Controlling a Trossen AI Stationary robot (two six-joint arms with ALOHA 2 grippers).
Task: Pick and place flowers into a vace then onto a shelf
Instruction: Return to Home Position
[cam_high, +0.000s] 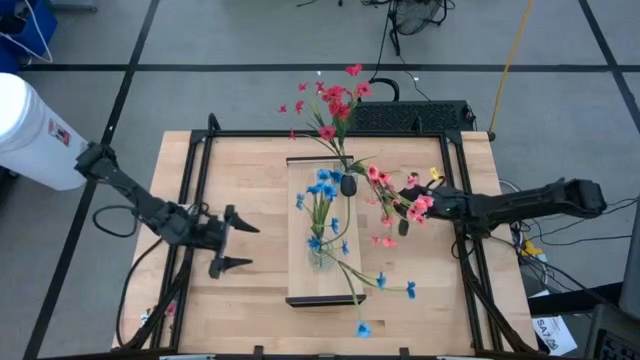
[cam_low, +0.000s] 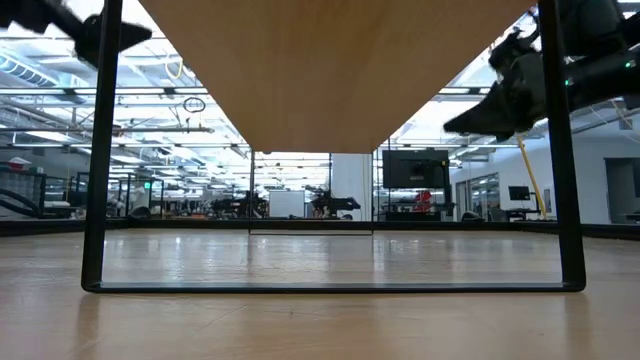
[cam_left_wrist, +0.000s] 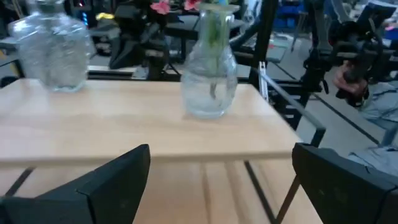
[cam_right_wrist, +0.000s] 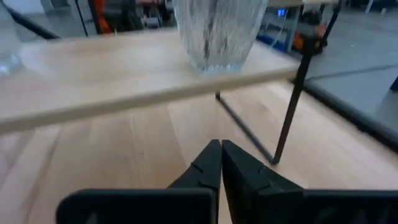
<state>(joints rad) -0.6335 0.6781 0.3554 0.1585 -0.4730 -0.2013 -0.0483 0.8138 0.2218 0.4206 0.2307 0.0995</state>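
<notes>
status: both vases stand on the shelf, a pale board raised on thin black legs in the middle of the tabletop. the red-flower vase sits towards the shelf's upper end in the high view and holds the red flowers. the blue-flower vase sits lower down the board and holds the blue flowers. placing looks complete to me; the job in hand is taking both arms home.

left gripper: high over the tabletop on the left of the shelf, apart from it. jaws wide open, nothing between them.

right gripper: on the right of the shelf, close beside it. jaws closed together on nothing. in the high view a pink spray from the red-flower vase leans out over this gripper; i cannot tell whether it touches.

how i would run the retreat: right arm first, drawn straight back from the shelf and level until it is out from under the pink spray, only then raised. a lift in place could snag the stems and tip the vase. i steer it off the shelf leg close by. the left arm has free room, so a plain pull back towards its base should do. slow pace on both, eyes on the vases for any wobble.
</notes>
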